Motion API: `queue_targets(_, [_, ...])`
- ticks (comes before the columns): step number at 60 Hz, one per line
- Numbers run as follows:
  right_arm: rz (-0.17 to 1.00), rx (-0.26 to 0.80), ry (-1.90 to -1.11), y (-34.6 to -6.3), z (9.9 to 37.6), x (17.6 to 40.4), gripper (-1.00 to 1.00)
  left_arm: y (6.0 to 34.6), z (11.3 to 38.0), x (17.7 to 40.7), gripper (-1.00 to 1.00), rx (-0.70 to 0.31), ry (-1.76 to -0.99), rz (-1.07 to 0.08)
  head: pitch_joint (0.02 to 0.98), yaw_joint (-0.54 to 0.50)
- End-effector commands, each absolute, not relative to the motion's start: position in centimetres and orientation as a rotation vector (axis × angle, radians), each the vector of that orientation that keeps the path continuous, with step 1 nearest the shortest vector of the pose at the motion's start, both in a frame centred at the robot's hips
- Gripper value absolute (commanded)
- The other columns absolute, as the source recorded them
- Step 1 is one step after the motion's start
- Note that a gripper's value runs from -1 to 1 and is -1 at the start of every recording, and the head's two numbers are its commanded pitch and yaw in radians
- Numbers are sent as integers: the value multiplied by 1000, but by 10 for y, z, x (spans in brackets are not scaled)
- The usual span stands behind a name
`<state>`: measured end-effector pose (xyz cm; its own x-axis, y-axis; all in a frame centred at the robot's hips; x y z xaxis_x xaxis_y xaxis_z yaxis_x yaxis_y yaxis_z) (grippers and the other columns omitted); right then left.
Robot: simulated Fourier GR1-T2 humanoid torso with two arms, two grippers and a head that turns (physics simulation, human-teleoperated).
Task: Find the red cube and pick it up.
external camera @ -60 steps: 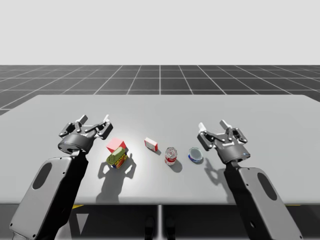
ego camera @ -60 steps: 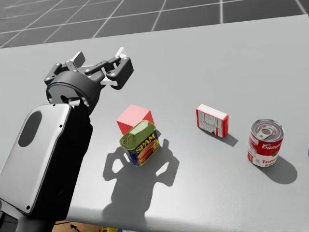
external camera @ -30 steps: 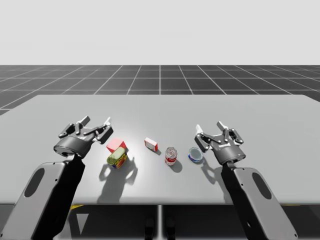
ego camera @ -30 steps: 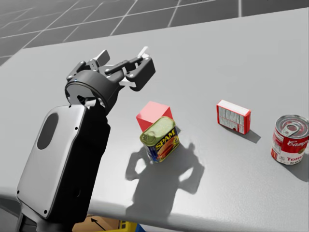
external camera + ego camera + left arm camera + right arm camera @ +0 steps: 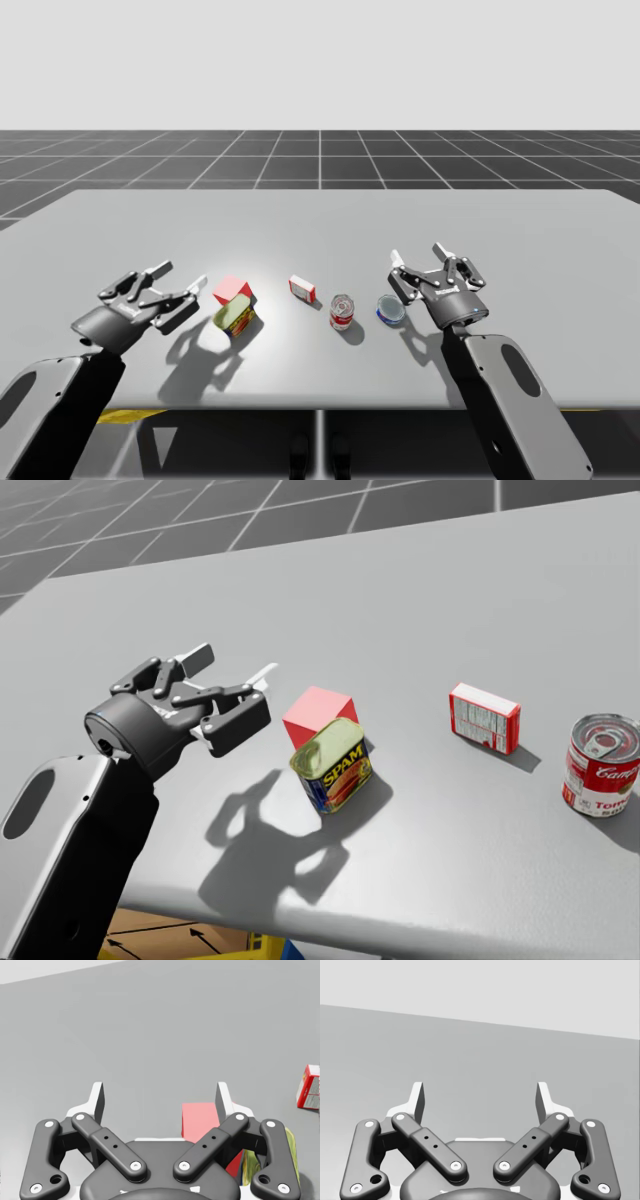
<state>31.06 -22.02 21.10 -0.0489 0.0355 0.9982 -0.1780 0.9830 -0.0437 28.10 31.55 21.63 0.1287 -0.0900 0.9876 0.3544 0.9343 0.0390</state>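
Cube [image 5: 318, 715] at three o'clock of left claw [image 5: 230, 670], spread wide, empty, still too high for sideways grab clear of tin [image 5: 332, 765].

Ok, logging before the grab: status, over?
Left gripper open, beside red cube, cube ungrasped. Right gripper open, holding nothing. Green-yellow tin close in front of cube.

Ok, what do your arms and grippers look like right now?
My left arm and right arm match: light grey forearm shells, each with a dark oval inset. The left gripper and right gripper have dark grey linkage fingers with silver pivot pins, white tips and a round dark base.
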Motion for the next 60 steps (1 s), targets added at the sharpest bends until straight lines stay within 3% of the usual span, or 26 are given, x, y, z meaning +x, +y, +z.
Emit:
queue_targets(1, [178, 105, -1611, -220, 210, 311, -1000, 339, 190, 271, -1000, -280, -1357, -388, 816, 359])
queue_targets(24, [183, 98, -1605, -219, 208, 311, -1000, 341, 150, 268, -1000, -298, -1273, -475, 824, 357])
queue_targets(60, [190, 90, -1606, -219, 207, 313, -1000, 303, 142, 281, -1000, -268, -1230, -552, 835, 341])
